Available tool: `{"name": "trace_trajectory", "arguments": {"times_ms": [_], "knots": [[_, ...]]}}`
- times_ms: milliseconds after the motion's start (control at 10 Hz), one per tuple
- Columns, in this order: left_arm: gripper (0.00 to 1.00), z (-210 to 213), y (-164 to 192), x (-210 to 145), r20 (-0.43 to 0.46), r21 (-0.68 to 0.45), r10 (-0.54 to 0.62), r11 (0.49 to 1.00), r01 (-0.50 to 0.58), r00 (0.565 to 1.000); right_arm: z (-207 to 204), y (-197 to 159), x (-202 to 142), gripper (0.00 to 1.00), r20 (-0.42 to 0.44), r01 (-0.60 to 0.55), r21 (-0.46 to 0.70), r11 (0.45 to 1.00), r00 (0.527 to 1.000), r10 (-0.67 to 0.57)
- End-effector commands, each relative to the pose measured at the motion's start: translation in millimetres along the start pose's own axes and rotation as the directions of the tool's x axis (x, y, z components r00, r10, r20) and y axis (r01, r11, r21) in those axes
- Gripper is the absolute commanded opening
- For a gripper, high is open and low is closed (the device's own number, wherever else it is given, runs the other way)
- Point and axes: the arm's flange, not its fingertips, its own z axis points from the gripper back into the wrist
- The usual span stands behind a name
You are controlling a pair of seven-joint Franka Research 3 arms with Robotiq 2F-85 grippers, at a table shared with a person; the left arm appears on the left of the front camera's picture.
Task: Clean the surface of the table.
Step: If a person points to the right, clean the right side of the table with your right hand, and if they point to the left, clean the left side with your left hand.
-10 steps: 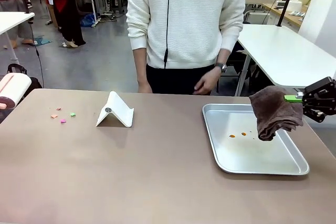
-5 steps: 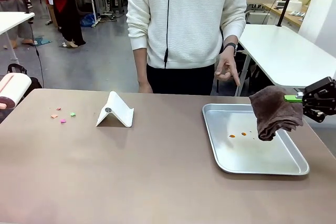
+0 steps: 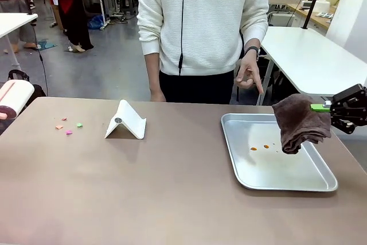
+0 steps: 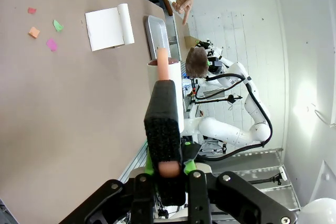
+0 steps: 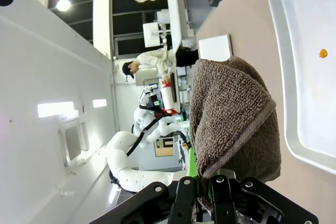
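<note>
The taupe-brown table [image 3: 172,187] carries a few small coloured scraps [image 3: 69,127] at its far left, also seen in the left wrist view as scraps [image 4: 44,27]. My left gripper [image 4: 169,170] is shut on a white roller with a pink handle [image 4: 167,93], held above the table's left edge, where the roller [image 3: 14,98] also shows in the front view. My right gripper [image 3: 317,107] is shut on a folded brown towel [image 3: 301,121] that hangs over the right side of a steel tray [image 3: 281,185]. The right wrist view shows that gripper [image 5: 205,179] pinching the towel [image 5: 231,114].
A white folded stand [image 3: 126,121] sits left of centre at the back. The tray holds small orange spots [image 3: 259,147]. A person in a white sweater stands at the far edge, one hand [image 3: 248,73] raised at waist height above the tray's far side.
The person's hand rose from beside the hip slightly to waist height, then stayed there. Both arms and what they hold have kept still.
</note>
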Motion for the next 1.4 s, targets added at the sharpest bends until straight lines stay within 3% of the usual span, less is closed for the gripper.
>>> {"name": "trace_trajectory", "arguments": {"times_ms": [0, 200, 300, 500, 700, 900, 1100, 1300], "knots": [[0.22, -0.4, -2.3, 0.3, -0.003, -0.003, -0.013, 1.000, 0.013, 1.000, 0.0, 0.0, 0.0, 0.07, 0.000, 0.000, 0.000, 1.000, 1.000, 0.000], [0.22, -0.4, -2.3, 0.3, -0.003, -0.003, -0.013, 1.000, 0.013, 1.000, -2.9, 2.1, 1.9, 0.07, 0.010, -0.008, -0.039, 0.999, 1.000, 0.008], [0.22, -0.4, -2.3, 0.3, -0.003, -0.003, -0.013, 1.000, 0.013, 1.000, -9.1, 6.5, 7.1, 0.07, 0.012, -0.065, -0.127, 0.990, 0.998, 0.067], [0.22, -0.4, -2.3, 0.3, -0.003, -0.003, -0.013, 1.000, 0.013, 1.000, -10.7, 11.4, 25.4, 0.07, -0.007, -0.068, -0.343, 0.937, 0.998, 0.070], [0.22, -0.4, -2.3, 0.3, -0.003, -0.003, -0.013, 1.000, 0.013, 1.000, -13.1, 10.1, 46.2, 0.07, 0.005, -0.081, -0.471, 0.879, 0.996, 0.095], [0.22, -0.4, -2.3, 0.3, -0.003, -0.003, -0.013, 1.000, 0.013, 1.000, -16.1, 0.9, 68.2, 0.07, 0.129, -0.009, -0.610, 0.793, 0.986, 0.110], [0.22, -0.4, -2.3, 0.3, -0.003, -0.003, -0.013, 1.000, 0.013, 1.000, -20.9, -15.4, 88.3, 0.07, 0.169, 0.016, -0.665, 0.747, 0.977, 0.129], [0.22, -0.4, -2.3, 0.3, -0.003, -0.003, -0.013, 1.000, 0.013, 1.000, -28.6, -30.8, 104.2, 0.07, 0.137, -0.003, -0.679, 0.734, 0.982, 0.130]]}}
